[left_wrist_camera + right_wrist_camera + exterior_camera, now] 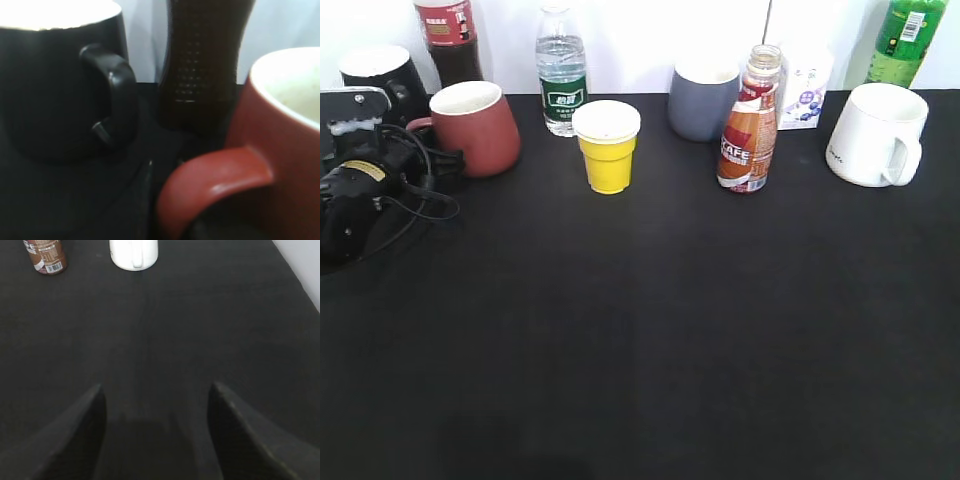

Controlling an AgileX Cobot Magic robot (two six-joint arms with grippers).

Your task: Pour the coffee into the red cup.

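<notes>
**Pour not begun; coffee untouched**

Right gripper (157,435): jaws spread, empty. Left gripper: finger state cannot be told. Small clear brown-liquid coffee bottle (750,120) stands upright mid-table, ungripped. Rounded dark red ceramic cup (475,125) waits at left, well apart.

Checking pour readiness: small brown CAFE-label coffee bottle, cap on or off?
Off: the small brown CAFE-label coffee bottle stands upright with its clear neck open, no cap.
</notes>
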